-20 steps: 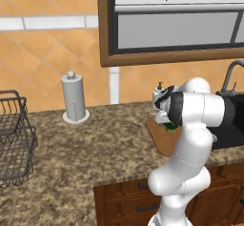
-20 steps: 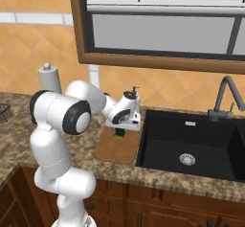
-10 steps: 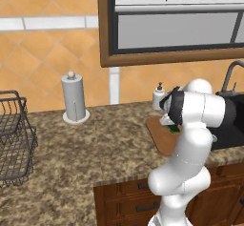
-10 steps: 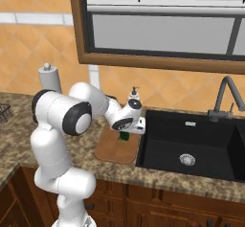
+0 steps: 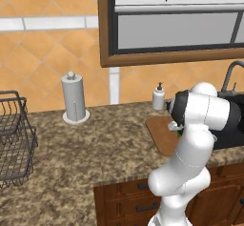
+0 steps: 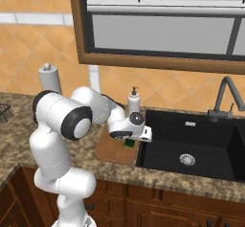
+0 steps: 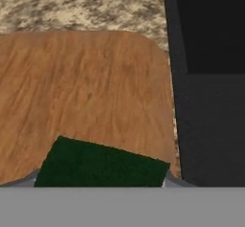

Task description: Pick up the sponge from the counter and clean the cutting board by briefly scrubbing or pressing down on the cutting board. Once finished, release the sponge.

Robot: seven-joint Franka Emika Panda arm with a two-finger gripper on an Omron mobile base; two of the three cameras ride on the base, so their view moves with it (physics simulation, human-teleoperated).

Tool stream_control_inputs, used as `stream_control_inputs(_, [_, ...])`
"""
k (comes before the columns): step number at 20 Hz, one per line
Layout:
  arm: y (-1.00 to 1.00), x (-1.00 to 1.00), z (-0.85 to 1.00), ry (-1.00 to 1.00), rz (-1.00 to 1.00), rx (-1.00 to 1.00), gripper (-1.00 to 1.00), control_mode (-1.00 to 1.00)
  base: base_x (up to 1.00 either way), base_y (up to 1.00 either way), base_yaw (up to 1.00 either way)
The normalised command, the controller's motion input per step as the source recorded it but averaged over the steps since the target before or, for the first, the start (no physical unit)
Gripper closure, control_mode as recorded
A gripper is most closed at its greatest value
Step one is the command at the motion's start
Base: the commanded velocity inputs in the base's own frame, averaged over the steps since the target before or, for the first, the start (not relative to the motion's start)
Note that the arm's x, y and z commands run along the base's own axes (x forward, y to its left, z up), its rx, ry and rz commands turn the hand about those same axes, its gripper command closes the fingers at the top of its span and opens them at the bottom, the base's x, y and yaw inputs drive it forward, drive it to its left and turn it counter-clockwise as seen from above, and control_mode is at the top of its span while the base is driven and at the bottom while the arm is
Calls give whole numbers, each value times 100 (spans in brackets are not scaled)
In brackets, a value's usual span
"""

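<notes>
The gripper (image 6: 128,142) holds the sponge (image 7: 100,164) between its fingers, low over the cutting board (image 7: 86,92), at the board's 6 o'clock in the hand view. At 3 o'clock lies the sink (image 6: 191,144). At 12 o'clock on the counter (image 5: 90,148) stands a soap bottle (image 6: 134,102).

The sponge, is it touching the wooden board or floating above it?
Cannot tell. In the hand view the sponge lies over the cutting board, but looking straight down hides any gap. In the right base view the gripper hides its upper part.
</notes>
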Motion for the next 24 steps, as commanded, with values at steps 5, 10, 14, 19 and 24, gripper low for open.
stream_control_inputs(5, [-1,0,-39,-17,-4,0,100,-100,0,0,0])
stream_control_inputs(10, [0,23,5,-16,-1,0,100,-100,0,0,0])
stream_control_inputs(14, [2,34,-100,0,0,-8,100,-100,0,0,0])
stream_control_inputs(19, [29,-1,-73,-6,0,-9,100,-100,0,0,0])
stream_control_inputs(24, [55,-27,65,3,-1,0,100,-100,0,0,0])
